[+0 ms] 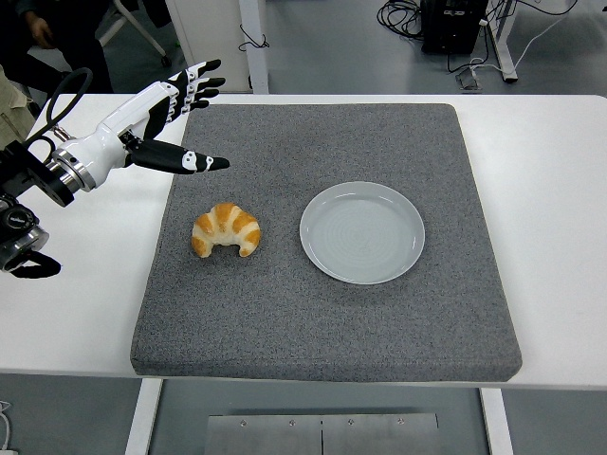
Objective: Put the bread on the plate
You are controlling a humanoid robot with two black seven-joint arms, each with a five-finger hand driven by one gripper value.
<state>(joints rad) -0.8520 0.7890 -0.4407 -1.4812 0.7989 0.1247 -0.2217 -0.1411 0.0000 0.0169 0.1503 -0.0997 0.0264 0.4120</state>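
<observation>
A golden croissant (226,230) lies on the grey mat (322,313), left of centre. To its right sits an empty pale blue plate (361,232). My left hand (180,118) hovers over the mat's far left edge, above and behind the croissant and apart from it. Its fingers are spread wide and the thumb (194,161) points right; it holds nothing. No right arm shows.
The mat covers most of the white table (550,190). A person in dark clothes stands at the top left corner (43,33). Cables and a table leg show on the floor beyond the far edge.
</observation>
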